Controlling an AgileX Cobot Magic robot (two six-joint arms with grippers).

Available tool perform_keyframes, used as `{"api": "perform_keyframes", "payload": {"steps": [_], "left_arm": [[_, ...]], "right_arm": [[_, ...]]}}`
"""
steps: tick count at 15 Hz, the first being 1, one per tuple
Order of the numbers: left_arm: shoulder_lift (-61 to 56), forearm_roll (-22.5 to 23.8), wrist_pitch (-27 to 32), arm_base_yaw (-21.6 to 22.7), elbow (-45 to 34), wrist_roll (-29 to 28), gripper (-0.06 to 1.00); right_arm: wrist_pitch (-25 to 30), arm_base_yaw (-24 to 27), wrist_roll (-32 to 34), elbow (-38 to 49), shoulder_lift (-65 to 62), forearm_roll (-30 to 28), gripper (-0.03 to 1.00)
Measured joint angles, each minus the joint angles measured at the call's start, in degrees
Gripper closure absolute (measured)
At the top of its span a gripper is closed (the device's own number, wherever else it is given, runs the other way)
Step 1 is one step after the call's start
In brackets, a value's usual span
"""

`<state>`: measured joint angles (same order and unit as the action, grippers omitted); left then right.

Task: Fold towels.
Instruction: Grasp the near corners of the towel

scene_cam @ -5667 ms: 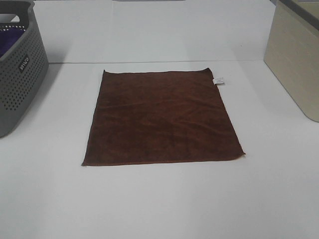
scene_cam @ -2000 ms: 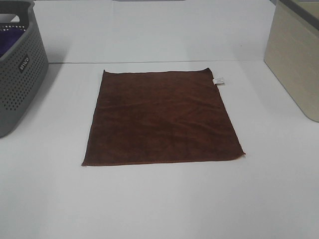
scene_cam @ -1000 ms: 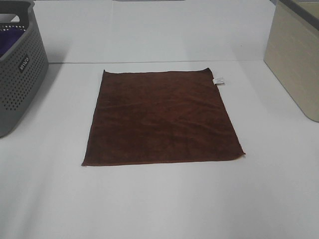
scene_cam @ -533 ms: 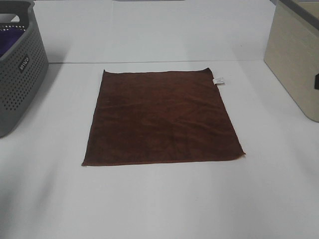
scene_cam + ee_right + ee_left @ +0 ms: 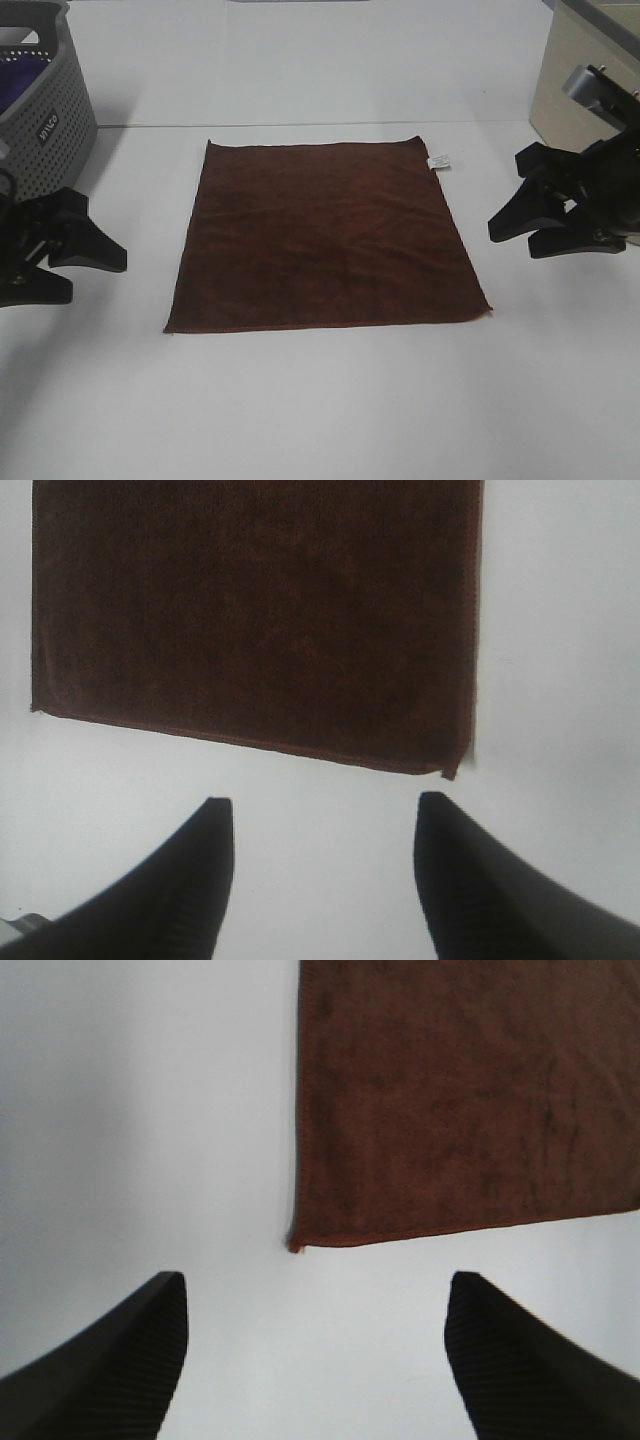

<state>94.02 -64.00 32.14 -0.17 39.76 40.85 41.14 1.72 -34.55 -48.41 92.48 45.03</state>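
The brown microfibre towel (image 5: 325, 235) lay flat and unfolded on the white table (image 5: 320, 410). Left of its near edge the left gripper (image 5: 98, 280) hung wide and empty. The right gripper (image 5: 510, 243), jaws parted and empty, stood off its right edge. Soft, light and limp, it probably wanted pinching at the near corners. A white tag (image 5: 439, 162) marked the far-right corner.

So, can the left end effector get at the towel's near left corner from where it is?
Probably yes. The left end effector is open and hangs beside the towel, with only bare table between it and that corner; nothing blocks the way.
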Motion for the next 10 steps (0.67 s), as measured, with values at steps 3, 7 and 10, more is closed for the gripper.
{"api": "perform_keyframes", "payload": {"steps": [3, 7, 10], "left_arm": [[9.11, -8.94, 4.01, 0.0, 4.07, 9.51, 0.25], [16.1, -13.98, 5.84, 0.0, 7.68, 14.73, 0.25], [19.82, -14.44, 7.1, 0.0, 10.37, 14.95, 0.25]], "right_arm": [[6.88, 4.93, -3.95, -6.07, 9.22, 2.81, 0.44], [9.4, 8.82, -5.73, -11.17, 17.76, 2.69, 0.33], [9.63, 8.19, -6.53, -13.58, 21.08, 2.41, 0.29]]}}
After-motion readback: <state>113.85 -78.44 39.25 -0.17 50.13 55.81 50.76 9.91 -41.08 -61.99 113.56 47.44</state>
